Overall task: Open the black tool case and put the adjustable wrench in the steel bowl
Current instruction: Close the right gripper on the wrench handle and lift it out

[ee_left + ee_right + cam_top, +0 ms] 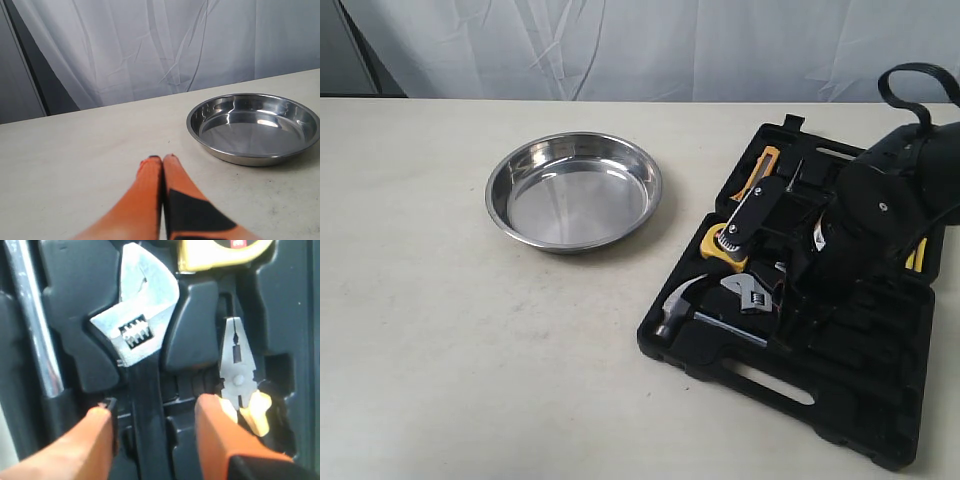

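Observation:
The black tool case (840, 400) lies open on the right of the table. In its tray sits the adjustable wrench (748, 291), silver head and black handle (147, 430), still seated in its slot. My right gripper (152, 410) is open, its orange fingers (220, 435) standing on either side of the wrench handle, apart from it. The steel bowl (574, 192) rests empty at the table's middle, also seen as the steel bowl (254, 127) in the left wrist view. My left gripper (162, 159) is shut on nothing, high over bare table beside the bowl.
A claw hammer (682, 306) lies in the case's near-left slot, its steel shaft (30, 320) beside the wrench. Pliers (239, 375) and a yellow tape measure (225, 252) sit close by. The right arm (885, 215) covers the case's middle. White curtain behind.

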